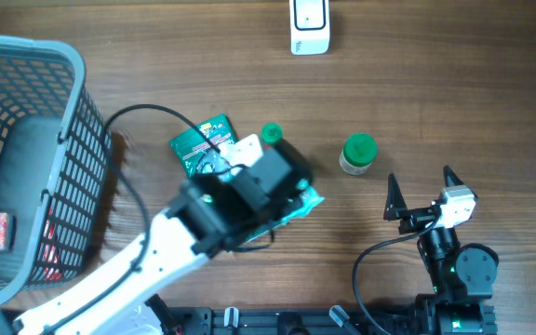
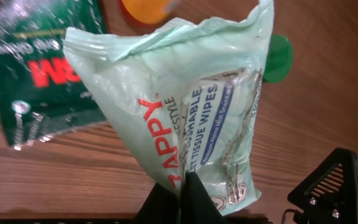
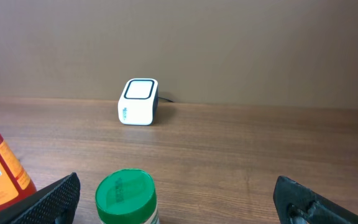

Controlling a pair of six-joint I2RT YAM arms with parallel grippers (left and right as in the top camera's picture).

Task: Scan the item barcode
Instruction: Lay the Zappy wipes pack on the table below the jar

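Left wrist view: your left jaws are pinched tight on the near edge of the wipes pack (image 2: 191,124), which stretches crumpled just ahead of them. It looks light, soft and slippery, so grip the sealed edge. Your right jaws gape wide, empty.
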